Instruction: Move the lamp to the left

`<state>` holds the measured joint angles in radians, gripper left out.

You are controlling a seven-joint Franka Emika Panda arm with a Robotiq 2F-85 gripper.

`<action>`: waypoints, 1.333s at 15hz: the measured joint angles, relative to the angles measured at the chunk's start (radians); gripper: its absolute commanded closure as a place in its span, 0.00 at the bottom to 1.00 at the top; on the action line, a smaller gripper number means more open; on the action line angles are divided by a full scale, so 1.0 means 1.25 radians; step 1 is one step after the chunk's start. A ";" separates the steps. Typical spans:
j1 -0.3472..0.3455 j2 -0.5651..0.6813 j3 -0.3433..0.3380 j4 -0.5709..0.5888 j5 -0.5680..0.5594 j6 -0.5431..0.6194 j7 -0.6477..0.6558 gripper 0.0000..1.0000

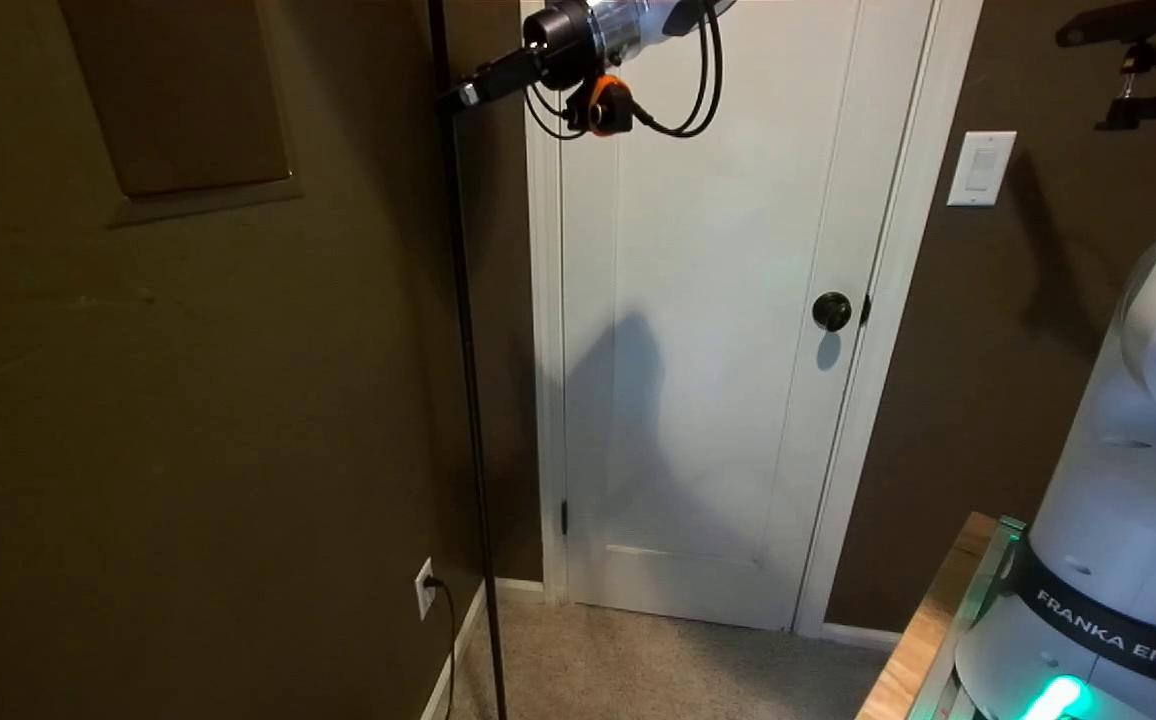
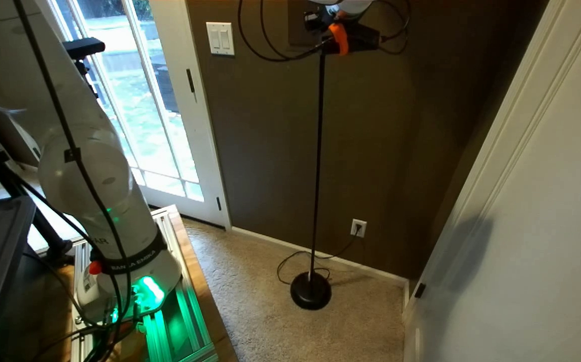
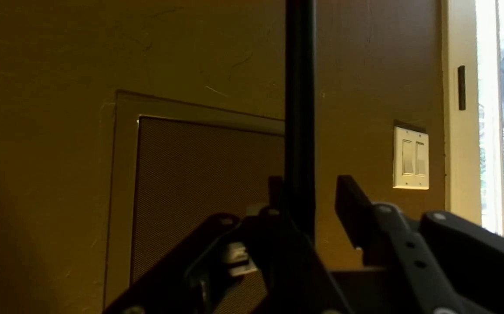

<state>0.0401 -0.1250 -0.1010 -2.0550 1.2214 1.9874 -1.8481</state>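
Observation:
The lamp is a thin dark upright pole in both exterior views (image 1: 467, 330) (image 2: 316, 166). Its round black base (image 2: 310, 296) stands on the carpet, and its top is out of frame. In the wrist view the pole (image 3: 300, 96) runs between the two fingers of my gripper (image 3: 311, 187). It lies close to or against the left finger, and I cannot tell which. A gap shows between the pole and the right finger, so the gripper is open around the pole. In an exterior view the fingertips (image 1: 454, 98) are at the pole, high above the floor.
A brown wall (image 1: 238, 420) stands close behind the pole. A white door (image 1: 718, 250) and a glass door (image 2: 205, 151) are nearby. The lamp's cord (image 2: 341, 251) runs to a wall outlet (image 2: 359, 228). The robot's base is on a wooden table (image 2: 195, 281).

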 measured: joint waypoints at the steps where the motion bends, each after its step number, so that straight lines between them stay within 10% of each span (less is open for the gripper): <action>1: -0.001 0.001 0.000 0.002 0.000 0.000 -0.002 0.99; 20: -0.010 -0.001 0.016 0.003 0.002 -0.008 0.015 0.95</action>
<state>0.0271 -0.1257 -0.0816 -2.0508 1.2242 1.9773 -1.8298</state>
